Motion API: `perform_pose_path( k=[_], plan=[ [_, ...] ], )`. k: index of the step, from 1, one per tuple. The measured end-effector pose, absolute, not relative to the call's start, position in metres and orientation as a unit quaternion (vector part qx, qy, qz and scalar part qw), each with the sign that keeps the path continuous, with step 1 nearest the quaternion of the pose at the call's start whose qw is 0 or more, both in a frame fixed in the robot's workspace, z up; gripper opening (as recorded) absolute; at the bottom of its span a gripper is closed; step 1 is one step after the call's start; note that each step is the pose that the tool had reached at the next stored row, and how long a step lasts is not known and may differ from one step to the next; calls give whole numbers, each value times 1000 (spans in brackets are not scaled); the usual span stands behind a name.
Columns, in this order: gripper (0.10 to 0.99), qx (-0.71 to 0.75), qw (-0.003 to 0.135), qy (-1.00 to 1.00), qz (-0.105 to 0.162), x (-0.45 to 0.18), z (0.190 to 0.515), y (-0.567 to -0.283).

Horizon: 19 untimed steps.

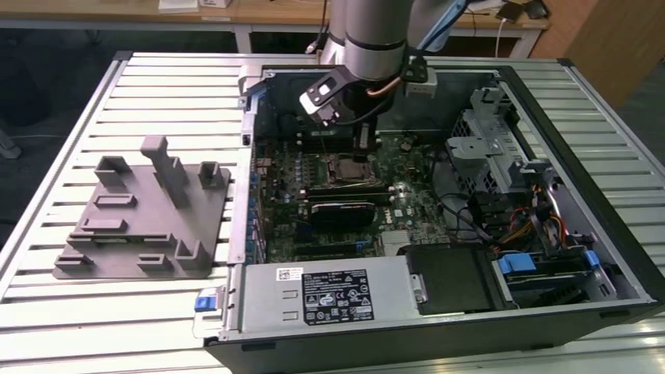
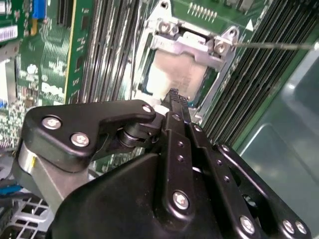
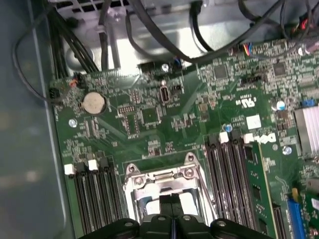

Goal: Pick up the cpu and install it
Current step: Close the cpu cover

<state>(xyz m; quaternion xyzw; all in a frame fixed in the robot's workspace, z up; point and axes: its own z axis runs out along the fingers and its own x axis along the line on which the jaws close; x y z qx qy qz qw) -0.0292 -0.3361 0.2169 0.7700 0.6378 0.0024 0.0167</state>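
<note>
Slatted grey metal tabletop (image 1: pixel 124 93) is being occupied by one open black computer case (image 1: pixel 582 312) and one grey plastic fixture plate with upright posts (image 1: pixel 146 210), set well apart from the socket. One small flat square silver cpu (image 2: pixel 172 77) is being seen lying flat in the single metal-framed motherboard socket (image 2: pixel 187 45), seemingly seated. One black two-fingered gripper (image 2: pixel 173 97) is being held directly above it, fingertips pressed together on nothing, just over one edge of the chip. Being square, it is being judged to have no long axis.

Silver-grey tubular arm (image 1: pixel 372 35), black jaws with silver screws
</note>
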Motion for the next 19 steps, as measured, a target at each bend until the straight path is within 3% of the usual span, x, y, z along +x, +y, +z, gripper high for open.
perform_pose_path(
  k=[19],
  plan=[
    [106, 703, 18, 711, 3, -34, 215, -336]
  ],
)
